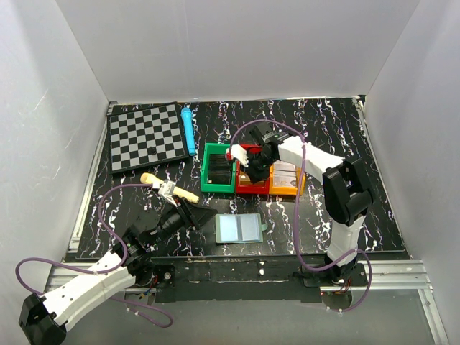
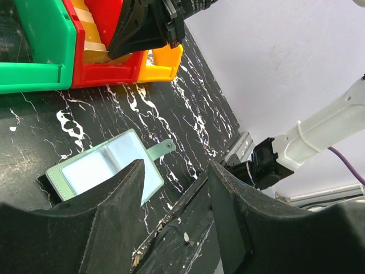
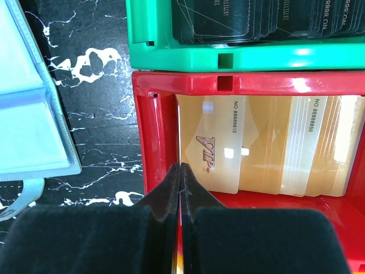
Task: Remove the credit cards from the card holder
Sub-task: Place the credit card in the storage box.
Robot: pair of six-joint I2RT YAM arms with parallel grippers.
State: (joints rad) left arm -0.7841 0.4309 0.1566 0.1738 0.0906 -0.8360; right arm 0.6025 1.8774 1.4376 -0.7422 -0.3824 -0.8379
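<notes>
The card holder (image 1: 239, 228) lies open and flat on the black table, its two pale blue panels (image 2: 102, 168) facing up and its tab to the right; no card shows in it. In the right wrist view its edge (image 3: 28, 114) is at the left. My left gripper (image 2: 175, 165) hovers open and empty just left of the holder (image 1: 192, 215). My right gripper (image 3: 181, 166) is over the red bin (image 1: 250, 185), shut on a thin gold credit card seen edge-on. Gold cards (image 3: 262, 148) lie in that bin.
A green bin (image 1: 218, 169) with dark cards (image 3: 256, 23) and an orange bin (image 1: 286, 188) flank the red one. A chessboard (image 1: 144, 135) and a blue pen (image 1: 188, 129) lie at the back left. A wooden-handled tool (image 1: 169, 188) rests near my left arm.
</notes>
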